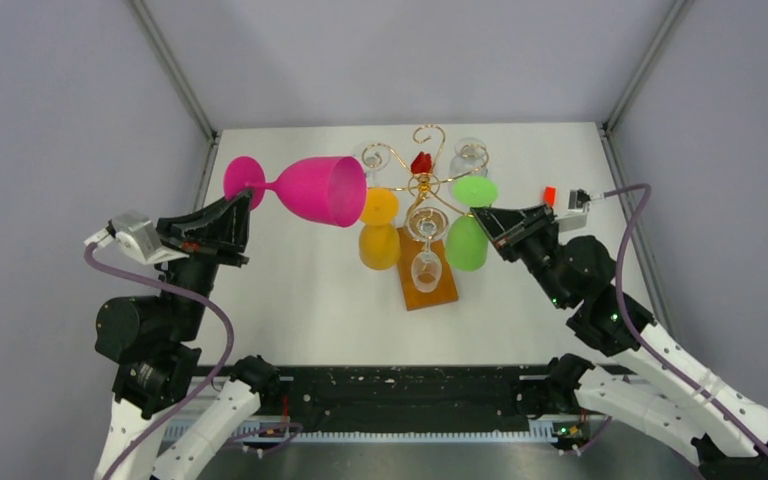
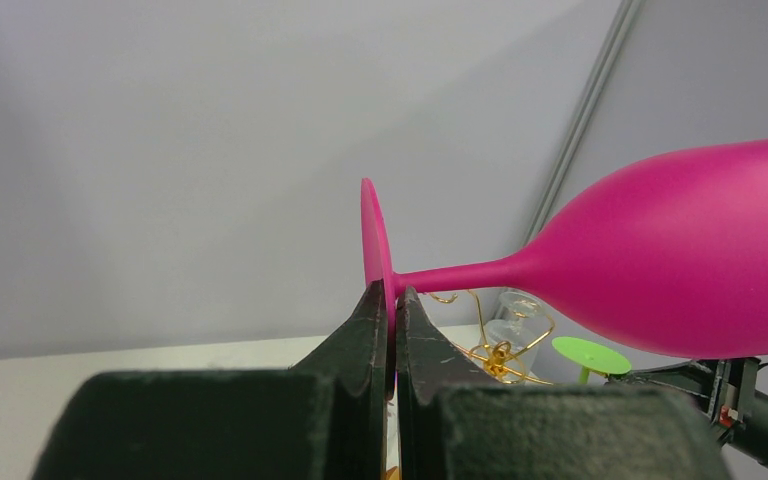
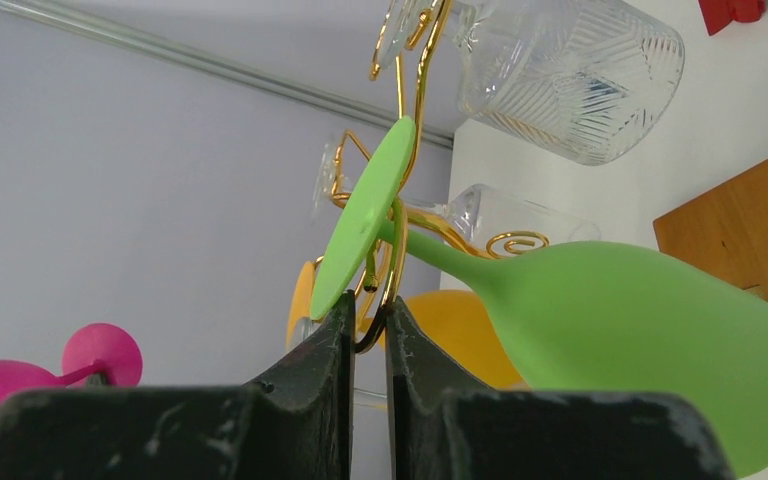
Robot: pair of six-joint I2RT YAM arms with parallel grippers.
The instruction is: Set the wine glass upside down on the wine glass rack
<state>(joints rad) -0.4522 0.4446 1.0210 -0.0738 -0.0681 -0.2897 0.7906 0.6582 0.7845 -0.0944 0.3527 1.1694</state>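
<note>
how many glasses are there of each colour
pink glass: 1
orange glass: 1
green glass: 1
clear glasses: 3
total: 6

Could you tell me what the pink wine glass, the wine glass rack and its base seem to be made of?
Pink wine glass: opaque, matte, evenly coloured, no glints; probably plastic, possibly coated glass.
Wine glass rack: thin gold-coloured wire with bright highlights; looks like polished metal.
Base: flat orange-brown slab, smooth satin surface; looks like wood.
</note>
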